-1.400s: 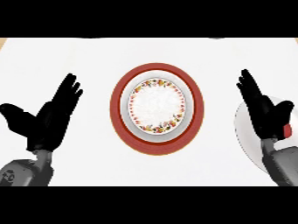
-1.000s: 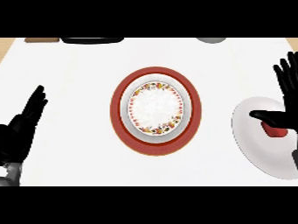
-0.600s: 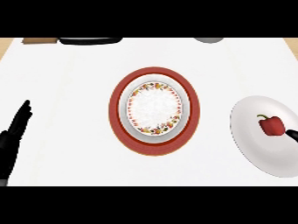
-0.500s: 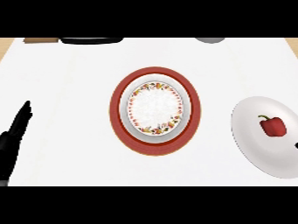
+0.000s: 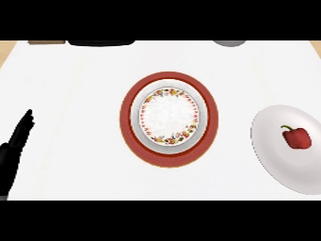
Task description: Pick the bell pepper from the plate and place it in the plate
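A red bell pepper with a green stem lies on a plain white plate at the right of the counter. In the middle stands a white plate with a flowered rim, resting on a larger red plate. My left hand shows at the lower left edge, seen edge-on with its fingers straight and pointing up, far from both plates. My right hand is out of view.
A dark flat object and a brown item sit at the counter's far edge on the left. A grey round thing sits at the far edge on the right. Wooden floor shows beyond the counter's corners.
My right hand has withdrawn from above the white plate and left the view, uncovering the pepper. My left hand has turned edge-on and sunk toward the lower left edge.
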`<state>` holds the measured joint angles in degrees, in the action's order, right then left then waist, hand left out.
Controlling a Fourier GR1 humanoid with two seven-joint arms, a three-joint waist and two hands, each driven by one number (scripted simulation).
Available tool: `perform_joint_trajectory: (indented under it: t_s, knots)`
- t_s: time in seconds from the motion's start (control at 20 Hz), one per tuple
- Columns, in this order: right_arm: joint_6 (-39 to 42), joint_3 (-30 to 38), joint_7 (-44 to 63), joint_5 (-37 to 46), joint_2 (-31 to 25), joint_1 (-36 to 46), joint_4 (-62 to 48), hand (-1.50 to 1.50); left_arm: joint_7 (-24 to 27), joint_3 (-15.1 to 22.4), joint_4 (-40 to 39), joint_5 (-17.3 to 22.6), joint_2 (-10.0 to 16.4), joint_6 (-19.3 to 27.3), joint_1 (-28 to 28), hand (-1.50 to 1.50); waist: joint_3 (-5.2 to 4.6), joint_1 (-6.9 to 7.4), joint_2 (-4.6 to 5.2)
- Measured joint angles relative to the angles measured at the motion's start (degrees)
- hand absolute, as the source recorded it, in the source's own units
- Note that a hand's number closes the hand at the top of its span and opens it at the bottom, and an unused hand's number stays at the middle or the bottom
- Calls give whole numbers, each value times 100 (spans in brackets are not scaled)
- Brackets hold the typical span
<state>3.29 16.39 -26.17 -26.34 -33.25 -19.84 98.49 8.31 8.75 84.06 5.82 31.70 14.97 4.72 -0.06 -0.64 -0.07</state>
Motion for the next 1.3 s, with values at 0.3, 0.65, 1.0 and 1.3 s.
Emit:
perform_joint_trajectory:
  t_s: [0.3, 0.65, 1.0, 1.3]
  knots:
    - [133, 118, 943, 522, -868, -22, -128, -150, 103, -6, -39, -101, -114, -17, 30, 0, 1, 64, 10]
    - [330, -346, 1983, 1162, -1308, 533, -388, -150, 81, -113, -153, -207, -175, -147, -125, 0, 3, 107, 17]
    - [798, -910, 2427, 1907, -1519, 1268, -1069, -150, 55, -228, -70, -267, -245, -291, -62, 0, 7, 134, 18]
    - [1103, -1355, 2233, 2751, -1372, 1893, -1947, -150, 22, -265, 18, -469, -401, -305, 27, 0, 9, 131, 17]
